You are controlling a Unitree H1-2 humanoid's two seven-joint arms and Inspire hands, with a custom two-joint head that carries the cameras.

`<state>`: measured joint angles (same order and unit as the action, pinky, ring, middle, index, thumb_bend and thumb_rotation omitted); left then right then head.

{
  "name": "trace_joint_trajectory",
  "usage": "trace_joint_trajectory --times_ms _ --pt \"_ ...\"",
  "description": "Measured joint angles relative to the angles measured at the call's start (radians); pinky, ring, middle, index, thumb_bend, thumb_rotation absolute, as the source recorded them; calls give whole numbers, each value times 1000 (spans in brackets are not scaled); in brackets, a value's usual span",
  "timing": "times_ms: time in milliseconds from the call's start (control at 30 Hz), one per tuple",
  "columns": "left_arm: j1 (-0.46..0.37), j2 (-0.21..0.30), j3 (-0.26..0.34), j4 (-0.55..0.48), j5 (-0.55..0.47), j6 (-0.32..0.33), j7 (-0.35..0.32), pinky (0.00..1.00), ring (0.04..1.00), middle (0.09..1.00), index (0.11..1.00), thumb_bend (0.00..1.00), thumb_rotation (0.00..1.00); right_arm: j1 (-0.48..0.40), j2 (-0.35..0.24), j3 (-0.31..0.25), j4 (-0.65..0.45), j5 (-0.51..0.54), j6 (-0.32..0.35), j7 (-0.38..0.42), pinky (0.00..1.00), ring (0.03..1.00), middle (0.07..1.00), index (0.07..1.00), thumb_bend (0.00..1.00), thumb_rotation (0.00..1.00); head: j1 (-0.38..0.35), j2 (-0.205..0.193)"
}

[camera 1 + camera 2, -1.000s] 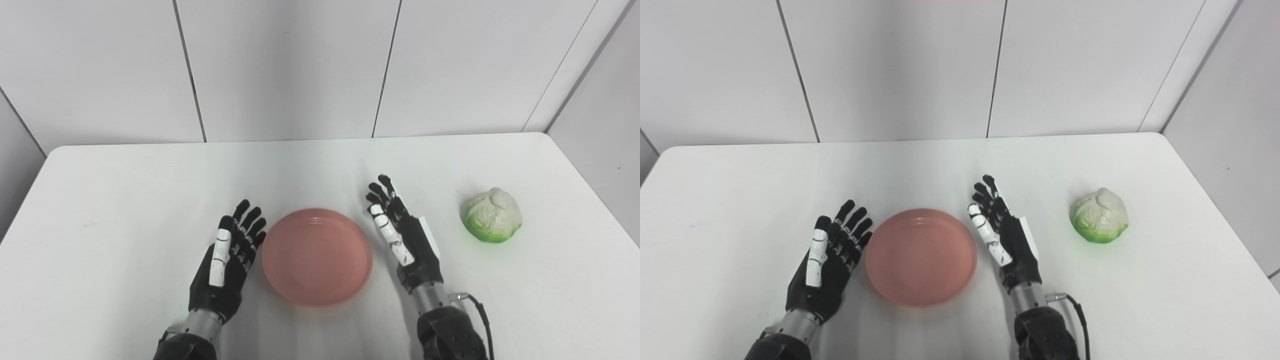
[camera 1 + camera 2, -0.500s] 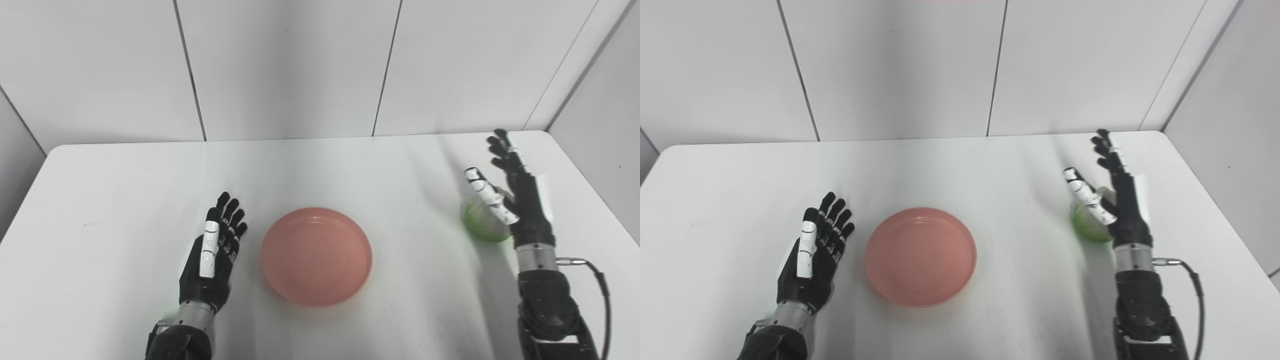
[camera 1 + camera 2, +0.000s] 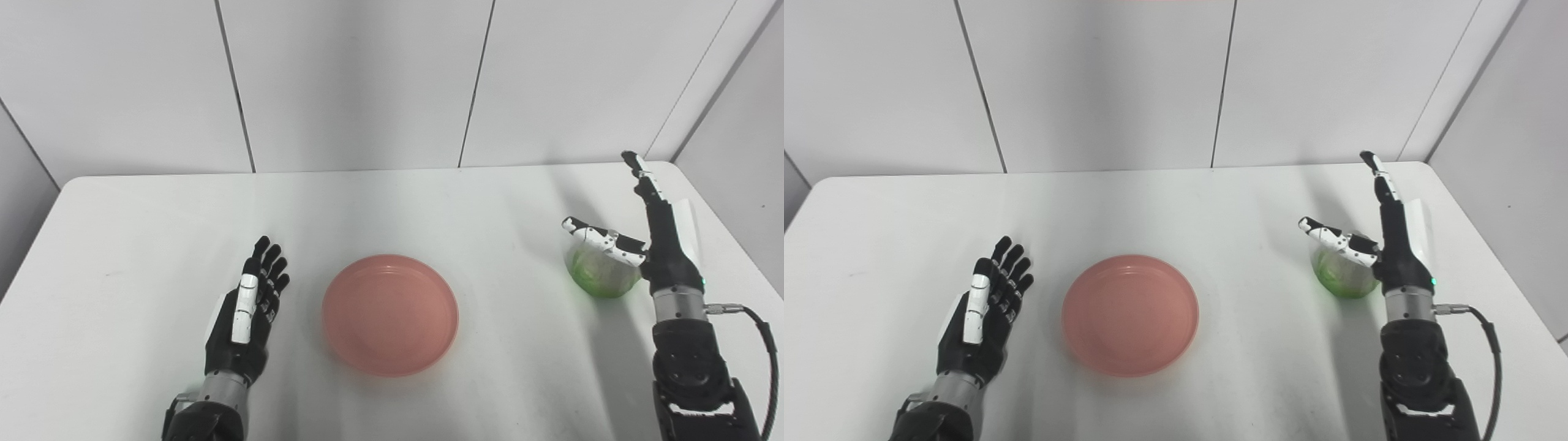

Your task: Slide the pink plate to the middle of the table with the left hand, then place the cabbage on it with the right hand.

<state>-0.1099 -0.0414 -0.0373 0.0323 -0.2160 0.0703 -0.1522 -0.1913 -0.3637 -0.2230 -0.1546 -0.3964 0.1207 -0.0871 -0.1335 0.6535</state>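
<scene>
The pink plate (image 3: 390, 313) lies flat near the table's middle, toward the front. The green and white cabbage (image 3: 597, 274) sits on the table at the right. My right hand (image 3: 655, 245) is raised beside it on its right, open, fingers stretched up and away, thumb reaching over the cabbage's top; whether the thumb touches is unclear. The hand and thumb hide part of the cabbage. My left hand (image 3: 245, 318) is held open, palm turned sideways, left of the plate with a gap between them.
The white table (image 3: 153, 245) ends at a wall of grey panels behind. Its right edge runs close past my right hand. A black cable (image 3: 765, 355) loops from the right wrist.
My right hand swung from beside the plate to the cabbage, then turned edge-on with its thumb spread over it. My left hand drew back and left, away from the plate.
</scene>
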Motion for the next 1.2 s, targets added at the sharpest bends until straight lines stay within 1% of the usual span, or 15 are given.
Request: trace_joint_trajectory --times_ms 67,167,233,333,433,600,633,733,833,900,1033,1167,1200 --pt "7 6 -2 1 0 -14 -9 1000 989 993 976 712 878 0 -29 9 -17 -35 65 36 848 947 963 927 851 361 -26 -2" --pt "10 22 -1 4 -1 -25 -24 999 988 993 977 708 877 2 -79 22 -27 -51 147 98 829 951 972 939 878 334 -32 -3" --pt "10 25 1 8 -1 -34 -24 993 982 990 976 708 870 4 -99 32 -37 -54 177 129 802 949 977 939 908 312 -37 -3" --pt "10 26 4 11 -2 -42 -24 996 982 992 977 717 872 7 -124 57 -43 -61 225 175 795 958 985 935 937 309 -44 -5" --pt "10 30 4 13 -4 -46 -27 986 979 992 978 712 865 7 -128 78 -45 -78 278 213 811 978 994 939 947 303 -52 -5" --pt "10 34 8 18 -19 -51 -45 978 975 991 979 697 857 9 -146 111 -46 -98 327 267 805 975 990 945 970 251 -52 -5" --pt "10 34 9 18 -24 -51 -45 979 975 992 979 694 859 9 -152 114 -46 -104 333 272 789 965 988 945 979 235 -58 -2" --pt "10 37 11 18 -27 -51 -46 977 974 990 974 695 856 8 -162 114 -44 -125 342 279 767 948 987 947 990 227 -58 -2" --pt "10 40 10 18 -27 -51 -46 977 973 990 976 691 855 8 -163 120 -31 -136 347 297 733 921 978 945 985 211 -61 -2" --pt "10 40 10 18 -27 -51 -46 977 976 990 976 690 851 8 -163 126 -19 -136 349 300 725 918 980 944 960 179 -61 0" --pt "10 40 10 18 -28 -51 -46 984 980 990 974 690 852 7 -162 129 2 -136 349 300 722 914 982 944 944 139 -61 0" --pt "10 40 10 18 -28 -51 -46 979 978 987 970 686 852 3 -162 129 15 -138 349 296 713 908 985 950 927 63 -63 0" --pt "10 40 10 18 -28 -50 -46 979 978 987 970 686 852 2 -162 129 22 -138 349 293 712 908 985 950 927 61 -63 0"
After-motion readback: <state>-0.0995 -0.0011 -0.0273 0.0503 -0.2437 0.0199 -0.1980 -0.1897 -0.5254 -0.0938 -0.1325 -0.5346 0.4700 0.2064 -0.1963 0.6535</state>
